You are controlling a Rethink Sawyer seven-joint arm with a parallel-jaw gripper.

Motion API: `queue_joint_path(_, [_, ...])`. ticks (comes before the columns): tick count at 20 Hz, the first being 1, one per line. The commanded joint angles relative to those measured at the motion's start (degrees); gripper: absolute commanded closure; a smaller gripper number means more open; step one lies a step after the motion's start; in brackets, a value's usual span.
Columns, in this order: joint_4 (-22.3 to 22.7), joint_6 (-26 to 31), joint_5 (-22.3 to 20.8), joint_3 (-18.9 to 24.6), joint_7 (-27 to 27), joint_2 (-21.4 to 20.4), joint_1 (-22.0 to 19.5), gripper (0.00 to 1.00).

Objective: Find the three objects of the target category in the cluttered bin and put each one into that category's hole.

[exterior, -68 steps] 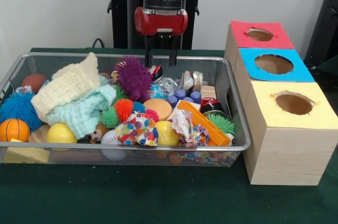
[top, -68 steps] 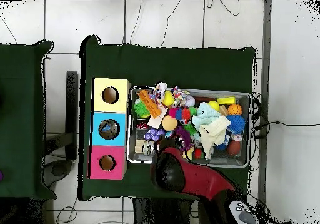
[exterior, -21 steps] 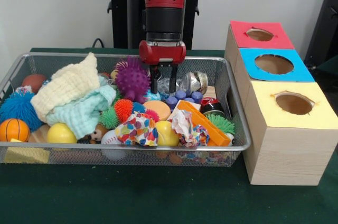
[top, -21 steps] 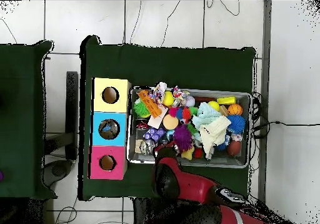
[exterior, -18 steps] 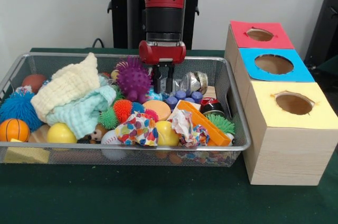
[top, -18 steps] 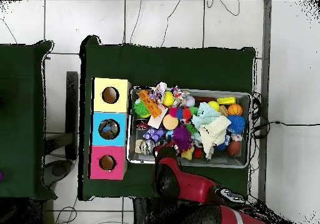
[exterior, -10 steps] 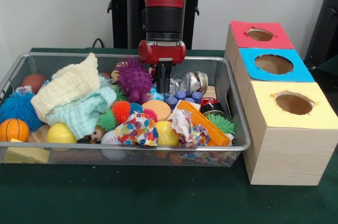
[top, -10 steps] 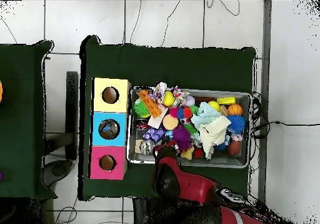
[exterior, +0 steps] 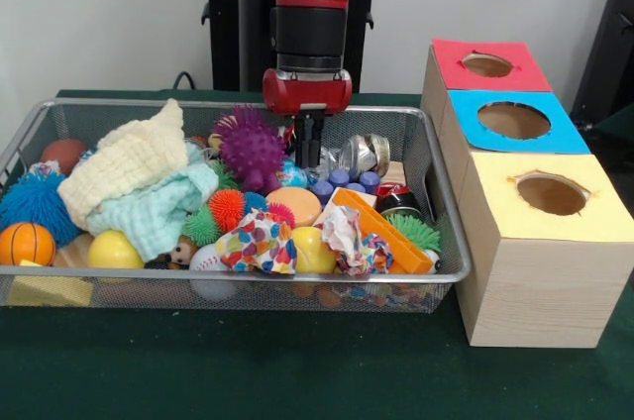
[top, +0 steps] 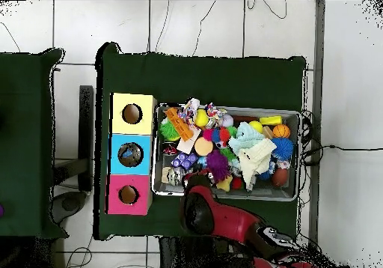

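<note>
The wire-mesh bin (exterior: 248,276) is heaped with toys, and it also shows in the overhead view (top: 295,117). My gripper (exterior: 309,162) reaches down at the bin's back, right of a purple spiky ball (exterior: 250,151). Its fingers are drawn close together, with the tips in crinkly clear plastic that looks like a crushed bottle (exterior: 328,158). How much of the bottle they hold is hidden. No other clear bottle shows plainly. In the overhead view the arm (top: 202,209) covers the gripper.
A crushed silver can (exterior: 365,155) and a blue-purple block with round studs lie right of the gripper. Cream and mint cloths (exterior: 139,182) fill the bin's left. Beside the bin stand three wooden boxes with holes: red (exterior: 485,65), blue (exterior: 513,121) and yellow (exterior: 551,194).
The fingers have drawn together from open. The gripper has risen slightly and the arm has shifted a little. The bin's contents look unchanged.
</note>
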Motion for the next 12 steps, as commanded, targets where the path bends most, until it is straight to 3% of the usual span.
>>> queue_joint_path(1, [-1.03,4.65,3.96,2.35,16.45,-0.07,-0.37,0.0])
queue_joint_path(12, [0.5,3.13,3.44,2.51,17.27,0.68,-1.06,0.0])
